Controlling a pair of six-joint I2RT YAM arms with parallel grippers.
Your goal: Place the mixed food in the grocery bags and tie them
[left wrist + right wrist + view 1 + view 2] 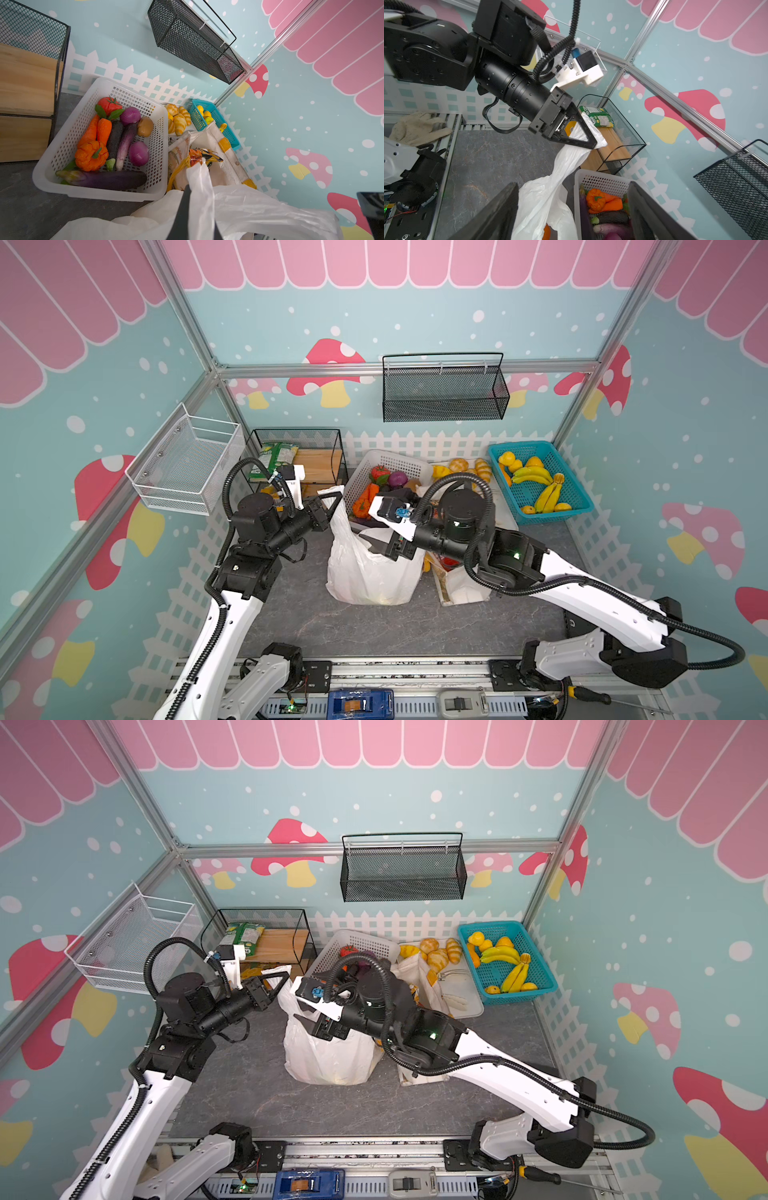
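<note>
The white plastic carrier bag [370, 572] stands mid-table in both top views [328, 1052]. My left gripper [332, 499] is shut on one of its loop handles [571, 158] and holds it stretched up and to the left. The right gripper [374, 543] hovers open over the bag's mouth, plastic showing between its spread fingers [500, 207] without being pinched. An orange fruit [547, 231] shows inside the bag. The cream canvas tote [220, 145] with yellow patches stands just right of it, with a yellow-and-dark snack packet [204, 154] inside.
A white perforated basket [390, 462] of aubergines, carrots and onions sits behind the bag. Croissants [461, 466] and a blue basket [577, 493] of bananas lie at the back right. A black wire rack [291, 435] with green packets stands at the back left.
</note>
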